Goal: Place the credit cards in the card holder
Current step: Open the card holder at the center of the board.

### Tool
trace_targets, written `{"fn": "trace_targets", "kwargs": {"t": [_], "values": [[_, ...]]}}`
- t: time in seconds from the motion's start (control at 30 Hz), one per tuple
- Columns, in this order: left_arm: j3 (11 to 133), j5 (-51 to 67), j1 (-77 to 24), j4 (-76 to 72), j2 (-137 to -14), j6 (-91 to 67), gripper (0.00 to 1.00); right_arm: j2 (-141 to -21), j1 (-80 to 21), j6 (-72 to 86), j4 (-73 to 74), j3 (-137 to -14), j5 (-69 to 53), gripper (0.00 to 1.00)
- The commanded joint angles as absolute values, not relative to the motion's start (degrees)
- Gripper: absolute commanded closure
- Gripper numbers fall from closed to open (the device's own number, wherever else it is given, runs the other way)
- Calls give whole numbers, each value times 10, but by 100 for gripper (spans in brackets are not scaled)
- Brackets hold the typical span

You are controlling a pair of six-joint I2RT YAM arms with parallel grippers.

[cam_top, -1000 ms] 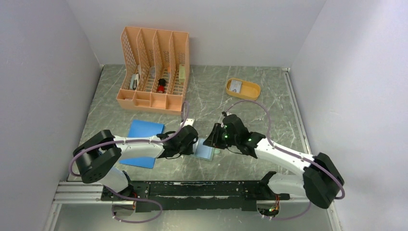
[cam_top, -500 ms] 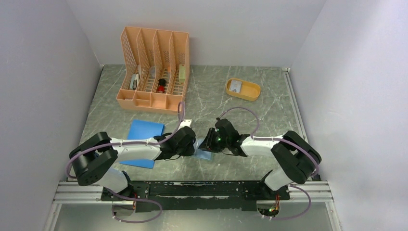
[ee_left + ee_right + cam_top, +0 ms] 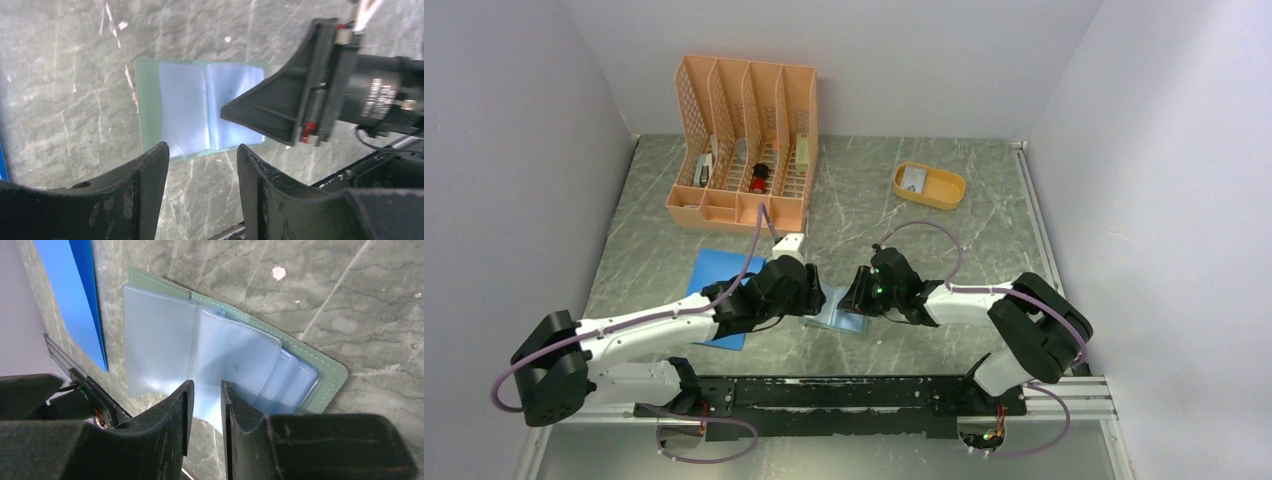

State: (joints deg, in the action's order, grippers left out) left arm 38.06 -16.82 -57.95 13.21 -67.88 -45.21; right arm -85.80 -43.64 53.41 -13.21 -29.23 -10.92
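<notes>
**Pinning the card holder open, with no card in hand**

The right gripper [image 3: 206,387] is resting its tips on the card holder [image 3: 160,340] directly beneath it, jaws a narrow gap apart and clamping nothing. The left gripper [image 3: 202,165] is hovering just above the same spread pockets, jaws wide and empty. One credit card [image 3: 911,178] is lying in the yellow tray [image 3: 929,203], well beyond the right gripper. Steady downward pressure seems to be what is needed, so the leaves are lying flat while the left arm is hovering above them.
</notes>
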Motion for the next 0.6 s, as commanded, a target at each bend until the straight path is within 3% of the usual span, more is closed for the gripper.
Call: {"fn": "trace_targets", "kwargs": {"t": [0.0, 0.13, 0.33, 0.57], "values": [[410, -128, -579, 91, -665, -390, 45, -869, -437, 494, -67, -292, -63, 69], [436, -56, -580, 43, -741, -387, 54, -874, -437, 487, -60, -298, -65, 69], [418, -83, -571, 21, -833, -425, 70, -856, -437, 477, -36, -294, -54, 69], [366, -108, -549, 5, -855, -447, 73, -827, -436, 484, -19, -283, -53, 69]]}}
